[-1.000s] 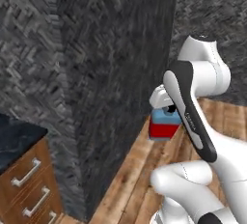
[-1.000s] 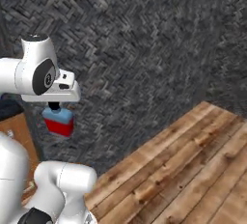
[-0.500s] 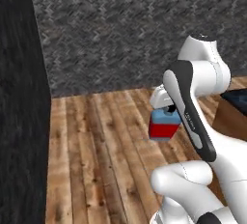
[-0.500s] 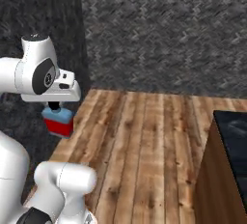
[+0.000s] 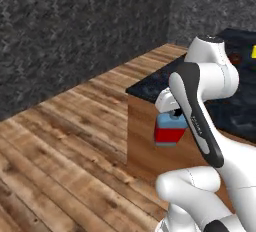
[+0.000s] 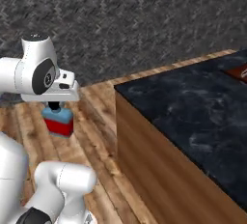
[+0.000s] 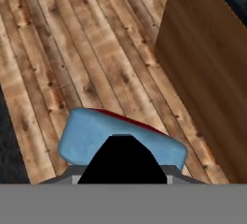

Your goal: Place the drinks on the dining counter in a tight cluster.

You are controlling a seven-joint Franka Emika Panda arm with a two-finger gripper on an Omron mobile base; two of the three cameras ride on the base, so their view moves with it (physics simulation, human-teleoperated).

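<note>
Mid-carry step: gripper point(image 6: 54, 105) clamped on black cap of squat blue-and-red bottle point(image 6: 58, 121), hanging centre-left of right base view over wood floor, just beside dining counter point(image 6: 193, 117) corner; next, likely lift bottle over counter top w/ other drinks.

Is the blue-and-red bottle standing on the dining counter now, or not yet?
Not yet. The blue-and-red bottle hangs upright from the gripper above the wood floor, beside the dining counter.
</note>
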